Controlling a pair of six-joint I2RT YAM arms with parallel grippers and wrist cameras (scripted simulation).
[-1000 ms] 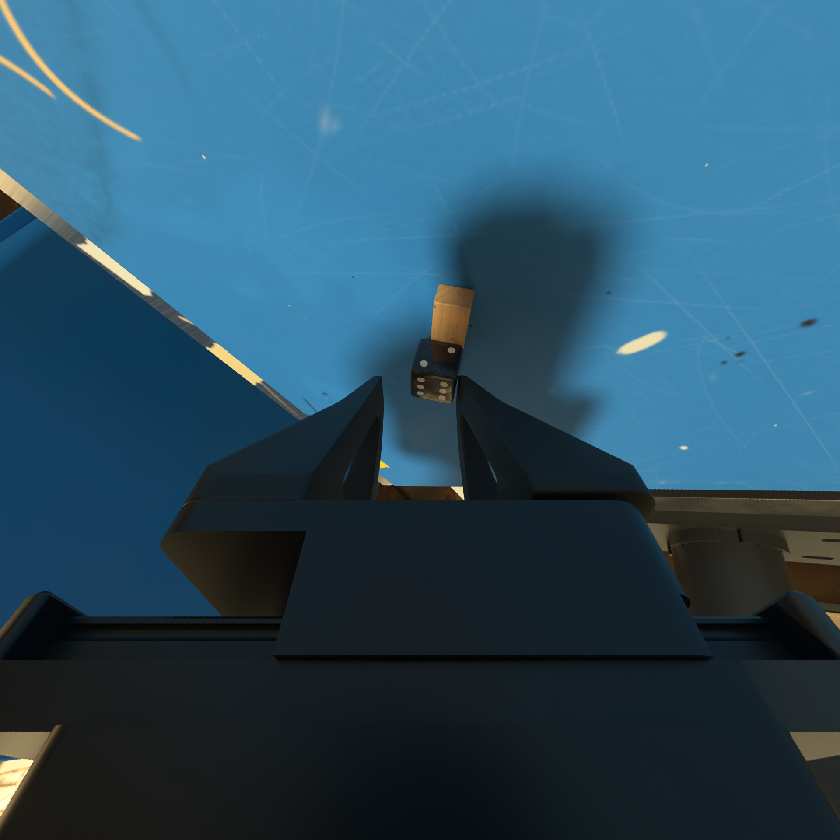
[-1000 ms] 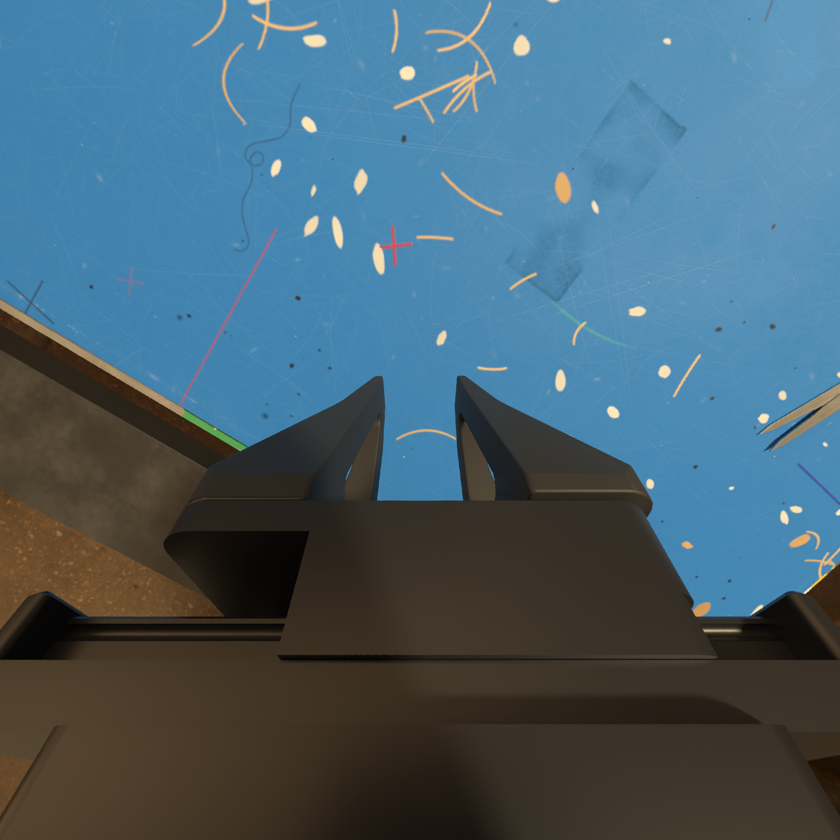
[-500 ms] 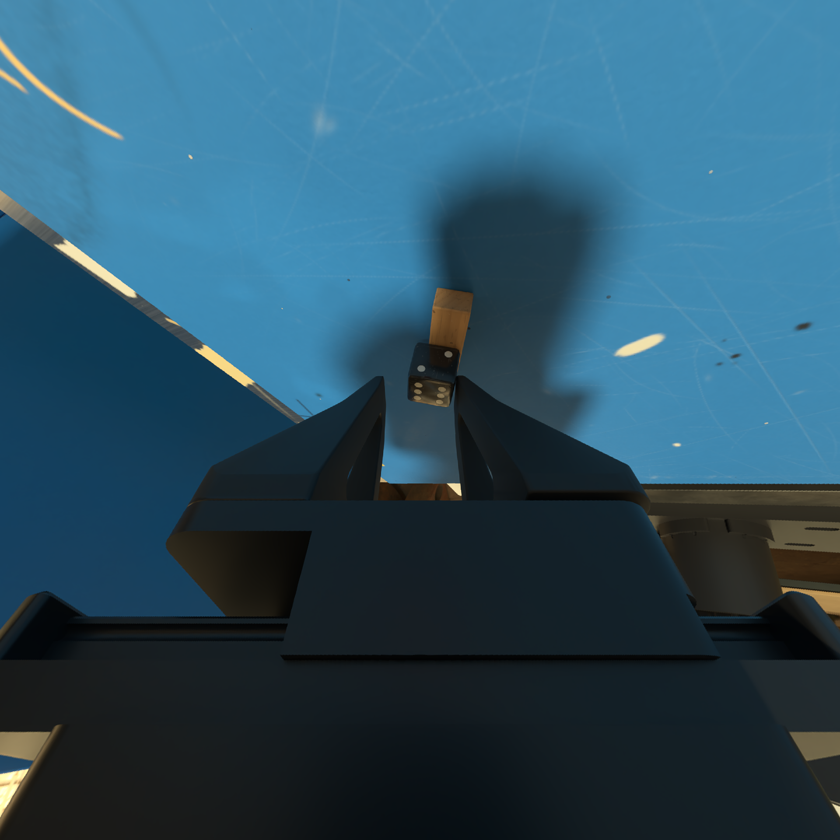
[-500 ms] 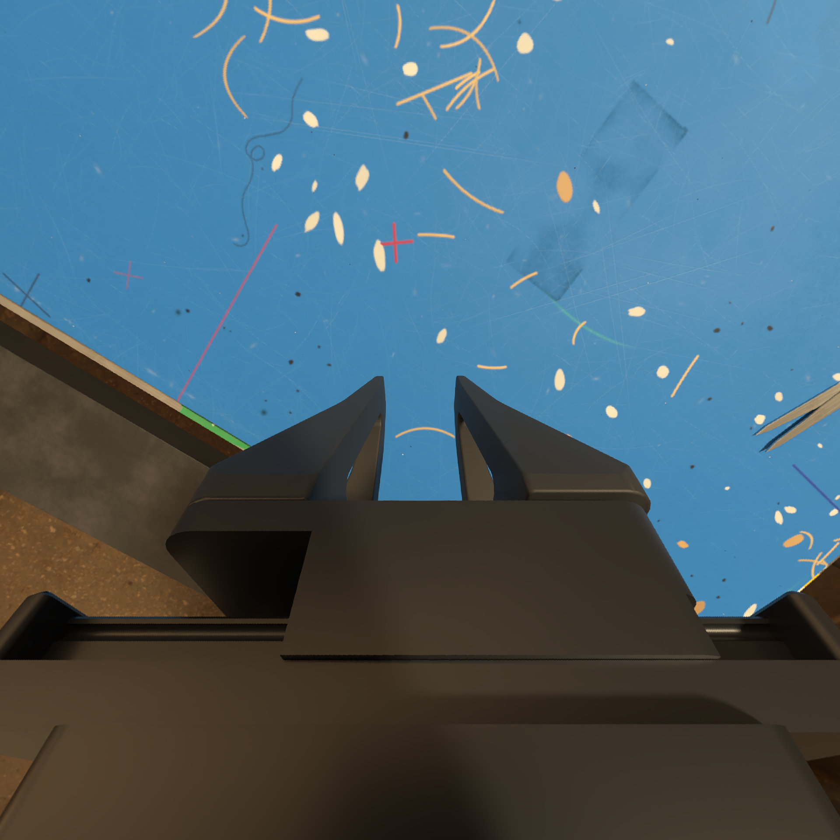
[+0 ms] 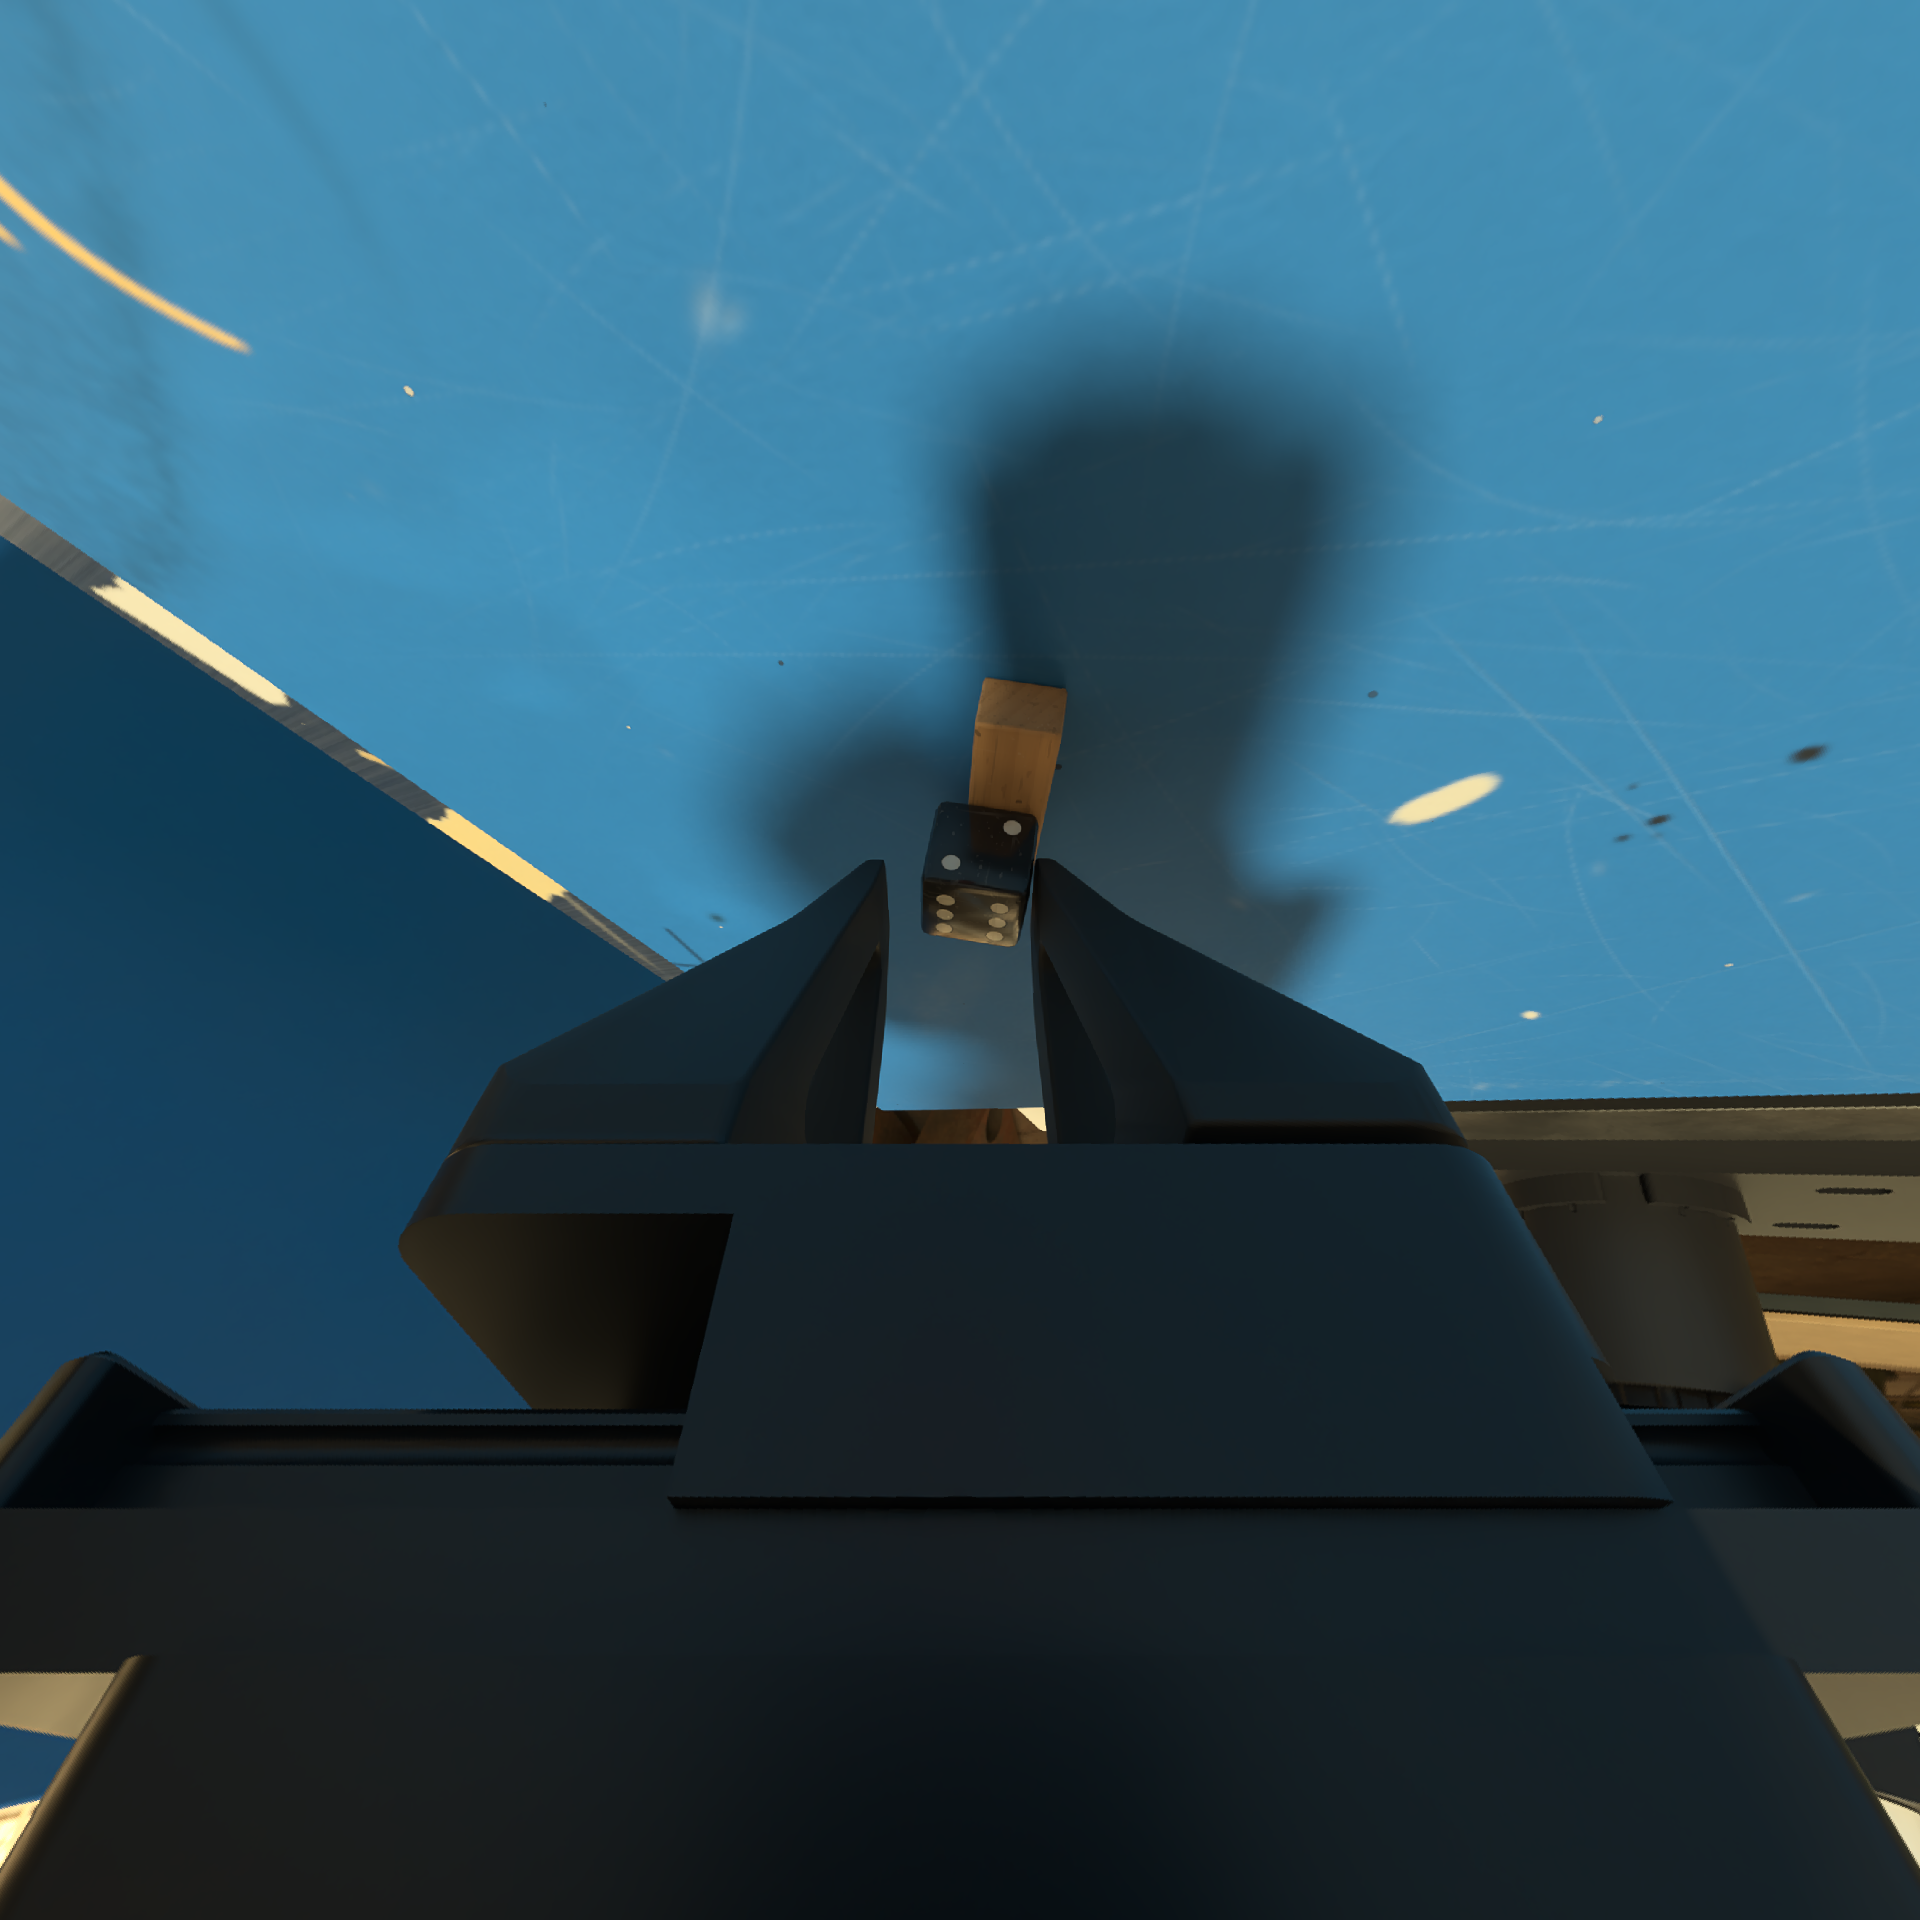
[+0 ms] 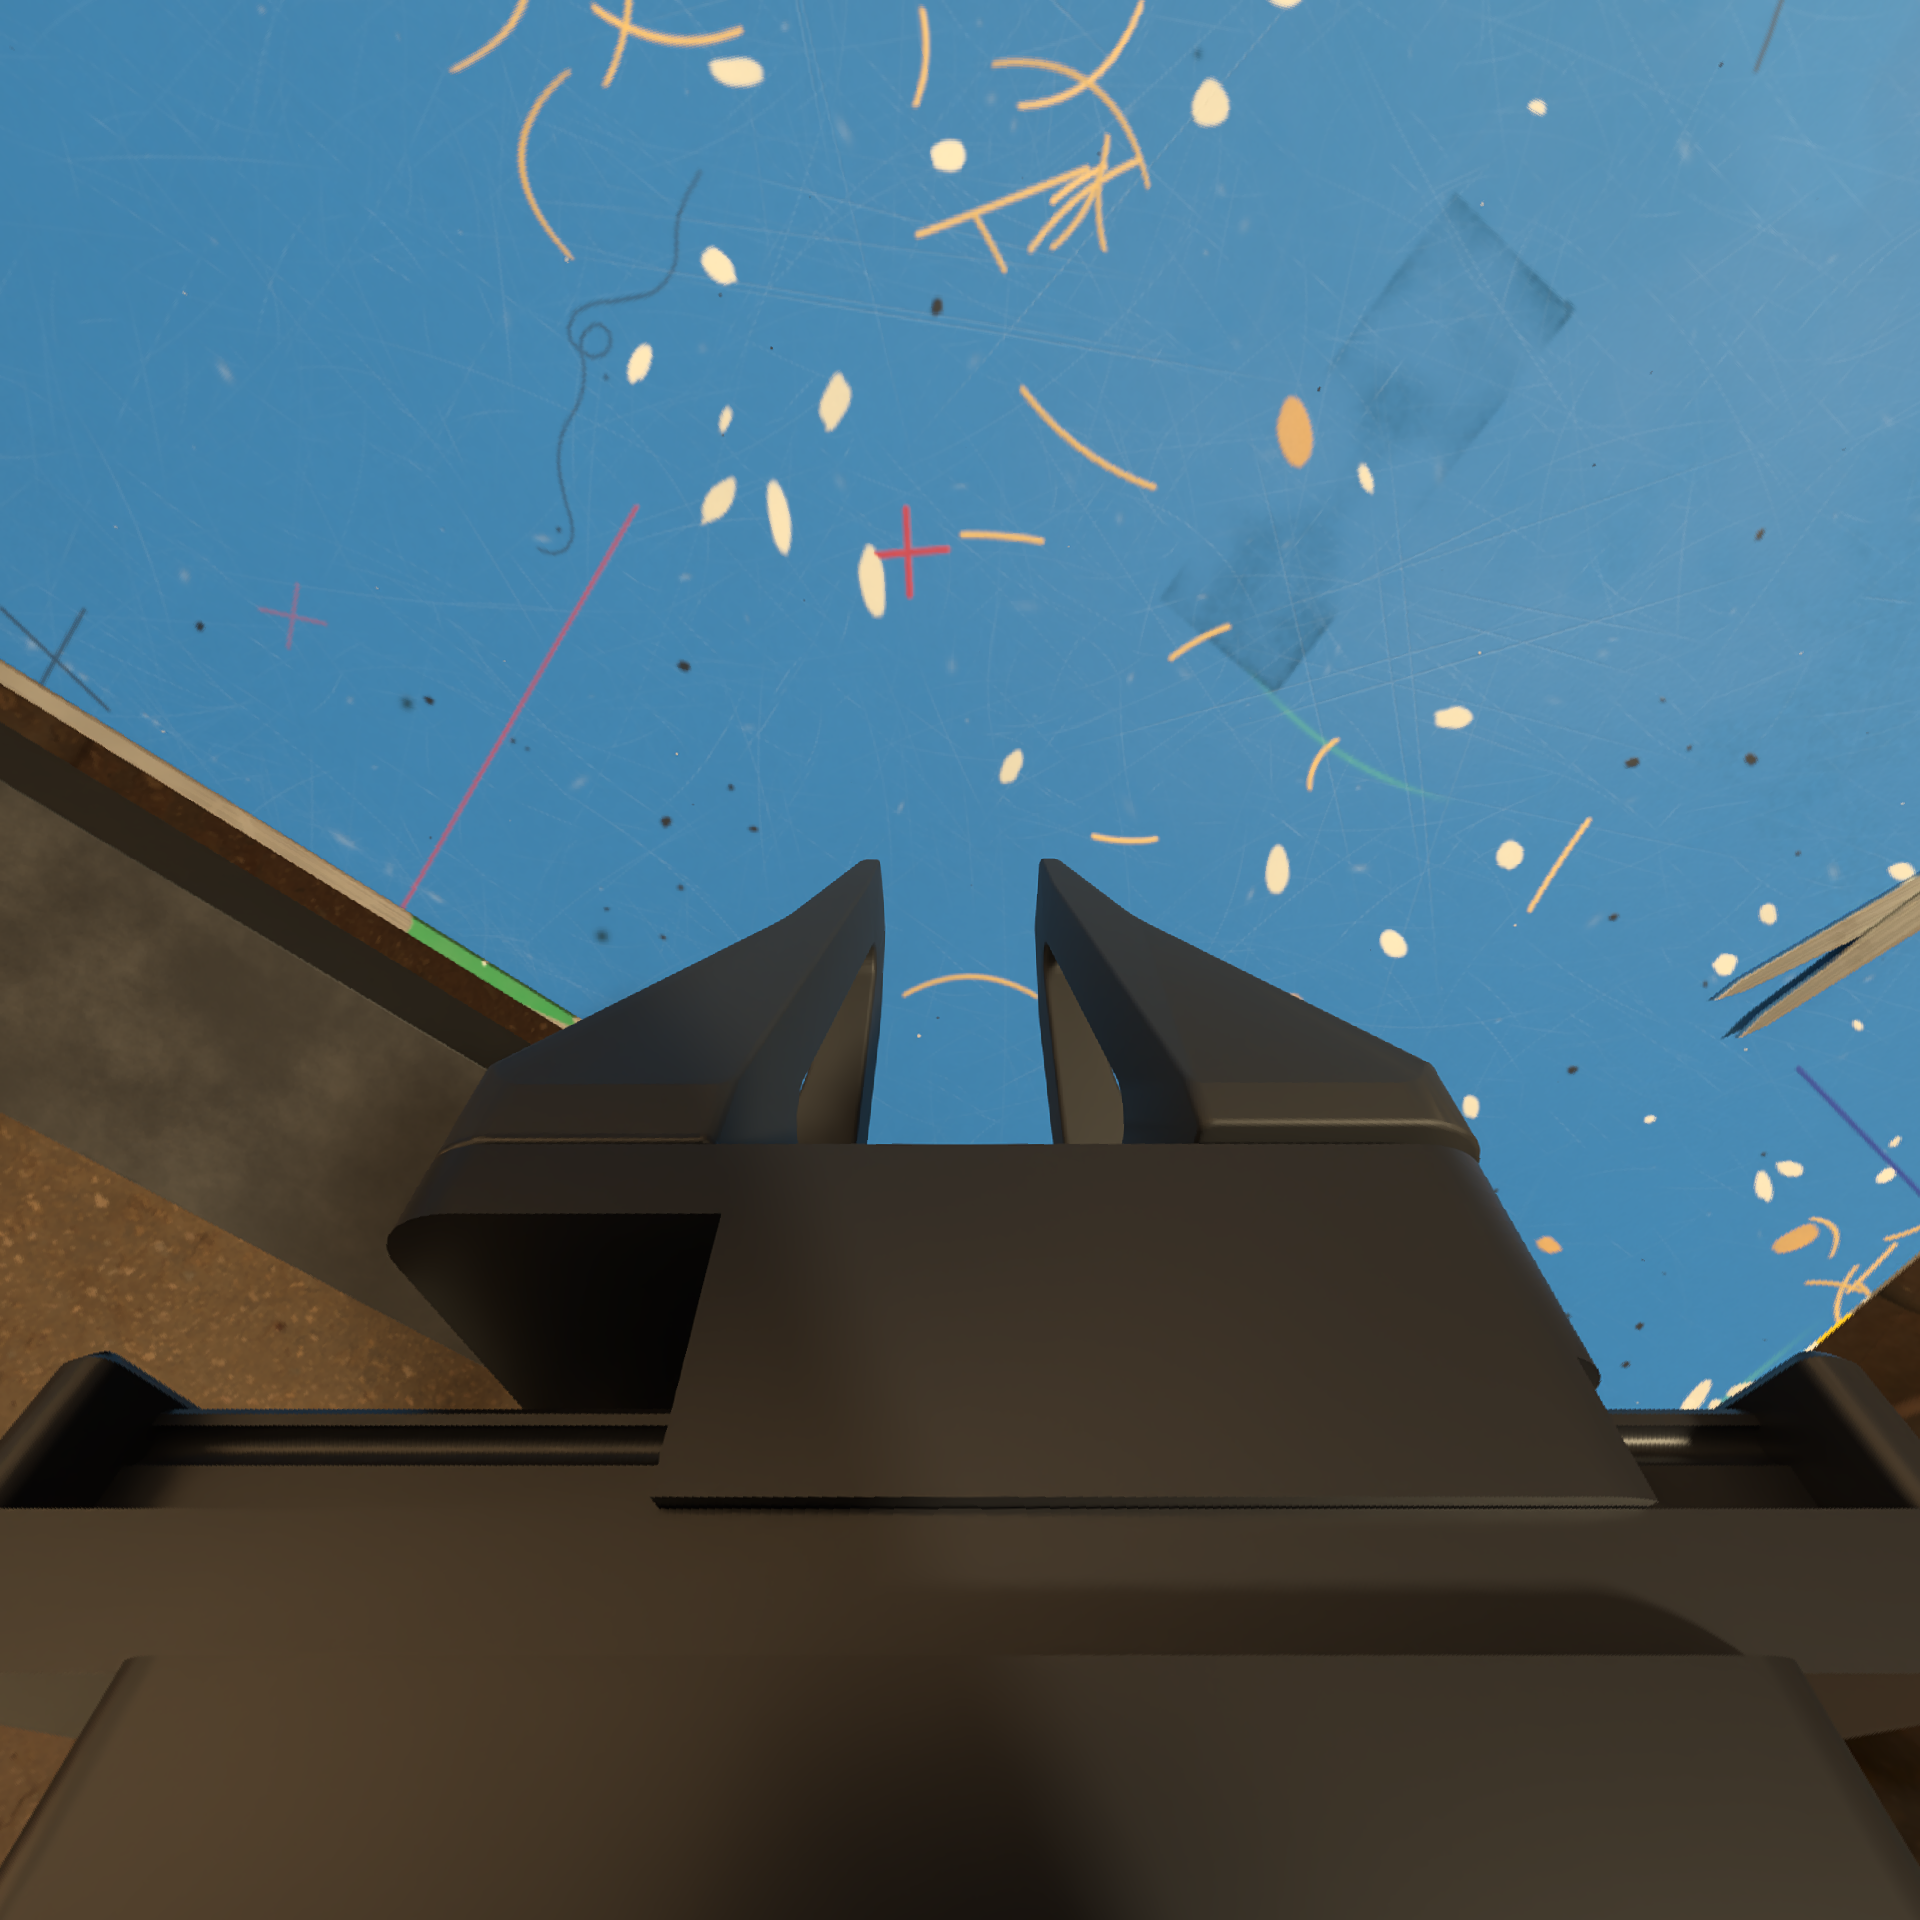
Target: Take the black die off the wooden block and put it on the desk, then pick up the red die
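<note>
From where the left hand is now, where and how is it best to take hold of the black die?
Grip the black die on its two opposite side faces, coming straight ahead. It sits on the end of the wooden block, faces roughly parallel to the open fingers of the left hand, and it looks narrower than the gap.

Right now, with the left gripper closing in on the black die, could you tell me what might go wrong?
1. The die sits off-centre, near one finger of the open left gripper; that finger may nudge it off the block.
2. The block is narrow and lies flat, so a push could slide or turn it.
3. The red die shows in neither view, so finding it may take a search.
</note>
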